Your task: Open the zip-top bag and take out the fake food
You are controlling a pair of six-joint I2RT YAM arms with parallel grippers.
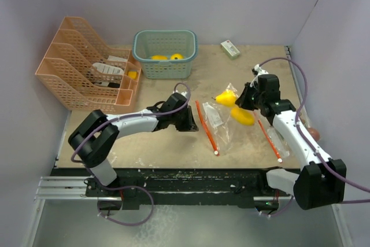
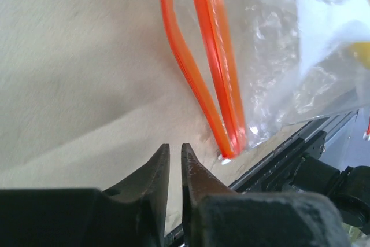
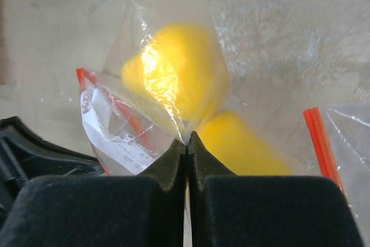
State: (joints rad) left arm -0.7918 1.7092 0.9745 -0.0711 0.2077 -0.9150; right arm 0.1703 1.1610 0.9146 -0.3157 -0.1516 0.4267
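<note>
The clear zip-top bag [image 1: 216, 121] lies mid-table, its orange zip [image 1: 206, 125] toward my left arm. In the left wrist view the zip [image 2: 214, 56] stands slightly parted, ahead and to the right of my left gripper [image 2: 174, 147]. That gripper is shut to a sliver over bare table and holds nothing. My right gripper [image 3: 188, 137] is shut on the far end of the bag's plastic [image 3: 167, 27]. One yellow fake food piece [image 3: 179, 73] sits inside the bag. A second yellow piece [image 3: 243, 143] lies just beside it; whether it is inside the bag I cannot tell.
A green basket [image 1: 165, 69] at the back holds yellow pieces [image 1: 176, 56]. An orange file rack [image 1: 87, 70] stands back left and a white-green box [image 1: 230, 48] back right. Another clear bag with an orange zip [image 1: 272, 140] lies under my right arm, beside a brownish object [image 1: 313, 133].
</note>
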